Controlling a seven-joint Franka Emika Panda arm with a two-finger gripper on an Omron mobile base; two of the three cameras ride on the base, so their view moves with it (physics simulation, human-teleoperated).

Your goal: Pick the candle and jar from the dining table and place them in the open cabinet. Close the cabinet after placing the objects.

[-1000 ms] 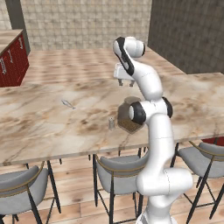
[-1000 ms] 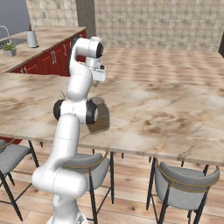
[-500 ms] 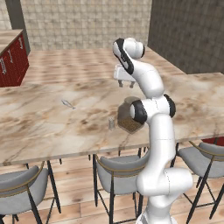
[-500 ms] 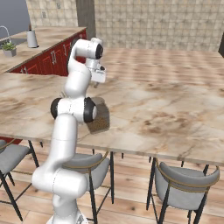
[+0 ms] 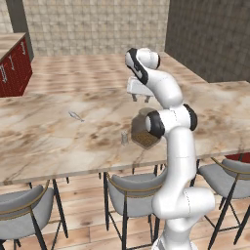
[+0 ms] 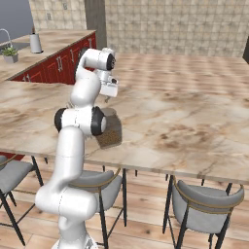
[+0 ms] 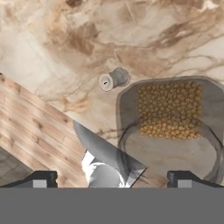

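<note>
The jar (image 7: 170, 127), squat clear glass with tan grainy contents, stands near the front edge of the dining table (image 5: 58, 141). My arm's elbow partly covers the jar (image 5: 142, 132) in the left base view and the jar (image 6: 112, 133) in the right base view. The candle (image 7: 111, 79), a tiny pale-grey cylinder, stands just beside it; in the left base view the candle (image 5: 124, 139) is to the jar's left. My gripper (image 5: 140, 97) hangs open above the table behind the jar, holding nothing. The hand view has the gripper (image 7: 112, 179) looking straight down on both. The cabinet is out of view.
A thin silvery utensil (image 5: 75, 116) lies on the table to the left. Grey chairs (image 5: 132, 190) (image 6: 204, 204) are tucked under the table's near edge. Red drawers (image 5: 12, 73) stand at the far left, and a counter with a paper towel roll sits behind.
The hand has sunk very slightly over the table. The jaws stay open, and the jar and candle have not moved.
</note>
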